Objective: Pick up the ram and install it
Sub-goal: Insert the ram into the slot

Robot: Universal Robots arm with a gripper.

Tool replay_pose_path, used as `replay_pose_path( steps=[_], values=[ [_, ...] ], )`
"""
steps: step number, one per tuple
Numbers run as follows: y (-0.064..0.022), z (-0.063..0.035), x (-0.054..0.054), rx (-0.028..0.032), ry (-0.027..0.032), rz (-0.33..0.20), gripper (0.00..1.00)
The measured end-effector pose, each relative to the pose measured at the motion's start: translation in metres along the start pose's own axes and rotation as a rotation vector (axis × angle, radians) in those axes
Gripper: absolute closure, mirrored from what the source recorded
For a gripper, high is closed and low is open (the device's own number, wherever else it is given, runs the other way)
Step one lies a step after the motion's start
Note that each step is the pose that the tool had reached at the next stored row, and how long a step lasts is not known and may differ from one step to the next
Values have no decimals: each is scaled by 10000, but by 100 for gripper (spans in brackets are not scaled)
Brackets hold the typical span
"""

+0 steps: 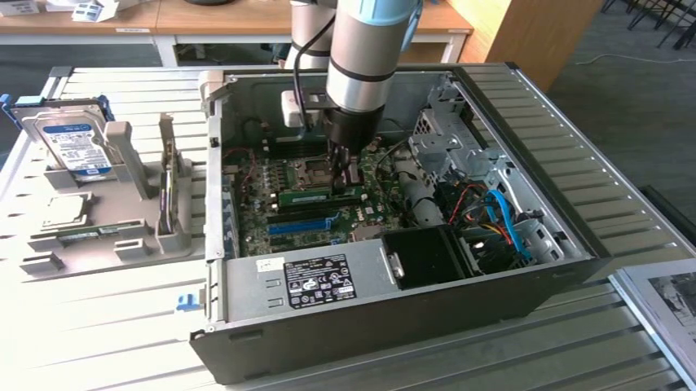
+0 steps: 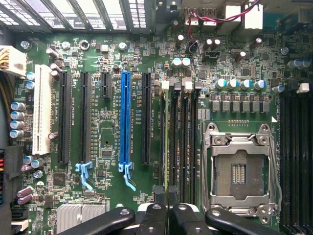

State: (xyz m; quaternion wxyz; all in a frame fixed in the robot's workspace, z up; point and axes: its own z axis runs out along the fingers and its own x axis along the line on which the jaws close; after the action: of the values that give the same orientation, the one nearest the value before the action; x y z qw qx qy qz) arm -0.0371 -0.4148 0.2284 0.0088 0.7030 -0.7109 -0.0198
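The gripper (image 1: 345,181) is reaching down into the open computer case (image 1: 468,318), its fingers (image 2: 157,215) pinching together on the ram (image 1: 315,196). The green stick is standing on edge over the motherboard (image 1: 370,216) — just on the near side of the CPU socket (image 1: 313,171), with the blue slot (image 1: 299,226) nearer still. Well off to the exterior view's left, a hard drive (image 1: 74,142) is sitting upright in a grey holder (image 1: 120,236).

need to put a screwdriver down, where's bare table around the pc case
Bare table slats in front of the grey holder, to the exterior view's left of the pc case; another bare strip along the case's side on that view's right. Crowded: the holder itself, and inside the case, where the gripper hangs over the motherboard.
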Motion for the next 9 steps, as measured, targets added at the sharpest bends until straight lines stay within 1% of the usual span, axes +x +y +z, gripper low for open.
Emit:
replay_pose_path(
  steps=[6, 9],
  values=[
    [-1, 15, 0, 0, 0, 0, 88],
    [-3, 77, 1, 0, 0, -1, 88]
  ],
)
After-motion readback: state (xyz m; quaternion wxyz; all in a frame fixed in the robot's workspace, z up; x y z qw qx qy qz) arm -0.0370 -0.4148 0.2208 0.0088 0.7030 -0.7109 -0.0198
